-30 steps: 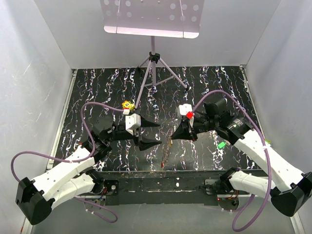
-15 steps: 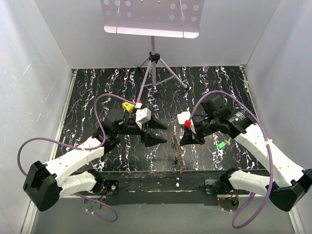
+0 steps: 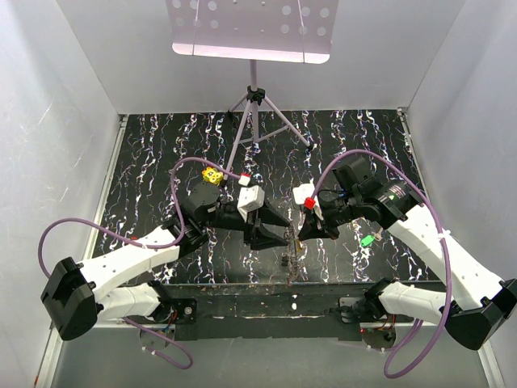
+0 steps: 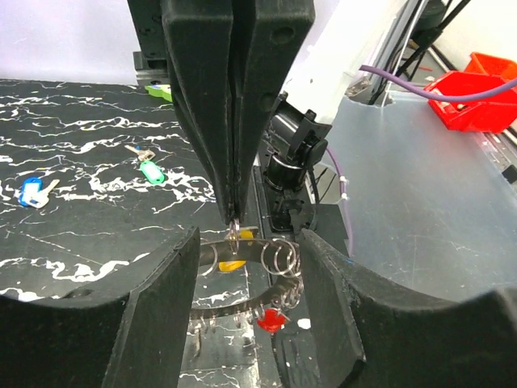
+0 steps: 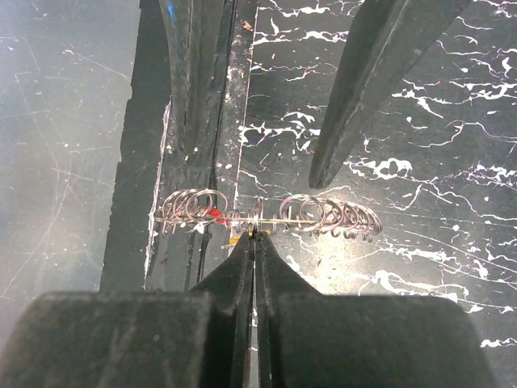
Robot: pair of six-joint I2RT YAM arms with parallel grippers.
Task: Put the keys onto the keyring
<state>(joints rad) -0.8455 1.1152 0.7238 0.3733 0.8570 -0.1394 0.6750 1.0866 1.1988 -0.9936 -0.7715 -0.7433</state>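
Both arms reach in from near-edge bases, tips meeting just over table (image 3: 161, 145) front edge. R gripper (image 5: 254, 236) pinched tight on keyring (image 5: 323, 214) wire. Ring hangs edge-on, a row of thin wire loops w/ red key (image 4: 271, 319) + orange key (image 4: 233, 264) dangling. L gripper (image 4: 250, 242) jaws apart, flanking ring; contact unclear. Farther out, flat on table: green key (image 4: 149, 170), blue key (image 4: 31, 192).
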